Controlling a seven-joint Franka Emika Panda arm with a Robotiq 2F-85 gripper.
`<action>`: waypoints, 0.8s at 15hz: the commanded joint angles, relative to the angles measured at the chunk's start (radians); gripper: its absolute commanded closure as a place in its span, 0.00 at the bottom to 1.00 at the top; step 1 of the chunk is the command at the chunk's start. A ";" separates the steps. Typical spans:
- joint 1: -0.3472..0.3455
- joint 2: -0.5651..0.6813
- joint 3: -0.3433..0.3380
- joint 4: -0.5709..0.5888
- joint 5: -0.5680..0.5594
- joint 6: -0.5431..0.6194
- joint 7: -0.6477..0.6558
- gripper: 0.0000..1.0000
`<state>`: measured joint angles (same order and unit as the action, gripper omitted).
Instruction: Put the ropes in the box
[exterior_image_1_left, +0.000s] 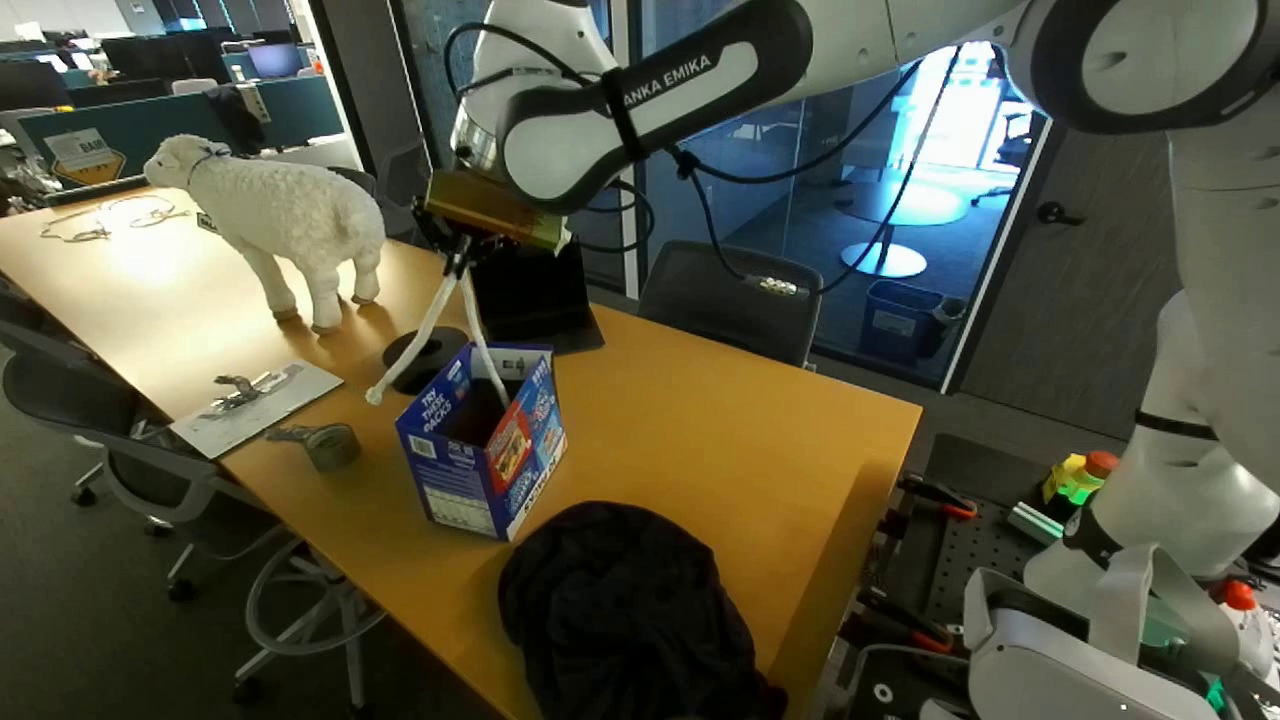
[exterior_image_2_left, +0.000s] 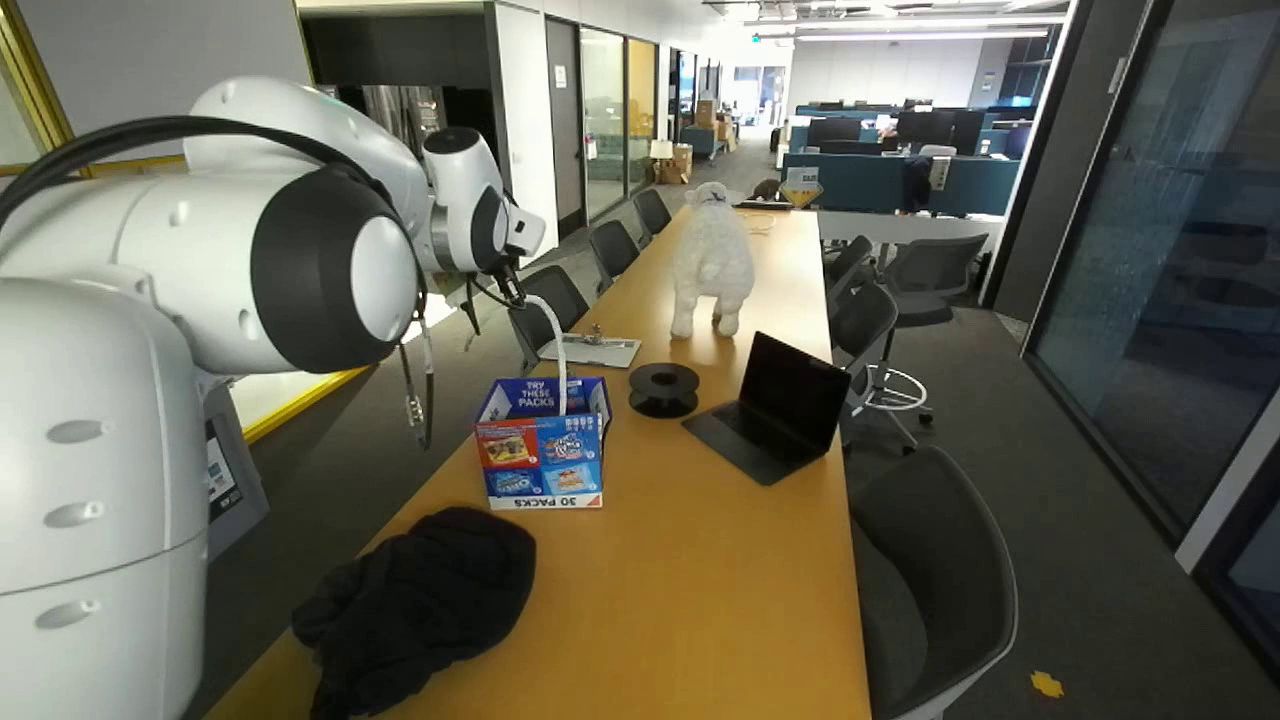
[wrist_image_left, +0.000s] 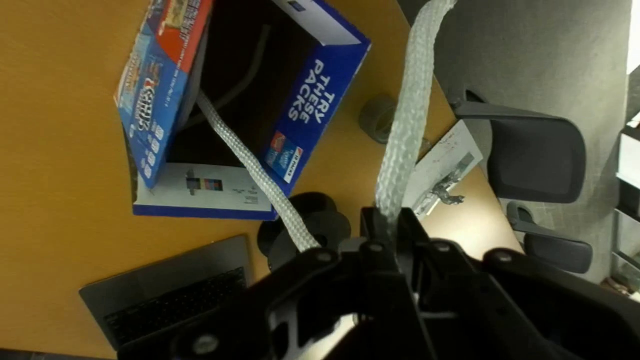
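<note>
Black hand (wrist_image_left: 389, 225), rope (wrist_image_left: 411, 100) clamped in it, box (wrist_image_left: 311, 112) below

Box (exterior_image_2_left: 540, 460) on table (exterior_image_2_left: 690, 590), between bag (exterior_image_2_left: 425, 600) and toy sheep (exterior_image_2_left: 712, 255), rope (wrist_image_left: 257, 171) partly inside

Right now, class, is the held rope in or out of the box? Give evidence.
Partly in: one strand of the rope runs from the gripper down into the box, while the other strand's tip hangs outside.
</note>
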<state>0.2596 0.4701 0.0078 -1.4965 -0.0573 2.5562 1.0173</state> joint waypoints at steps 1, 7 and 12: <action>0.013 0.026 -0.039 -0.009 -0.038 -0.015 -0.003 0.90; 0.019 0.090 -0.094 0.002 -0.102 -0.051 0.012 0.90; 0.019 0.166 -0.095 0.060 -0.100 -0.077 0.006 0.90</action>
<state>0.2630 0.5804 -0.0794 -1.5114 -0.1515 2.5074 1.0175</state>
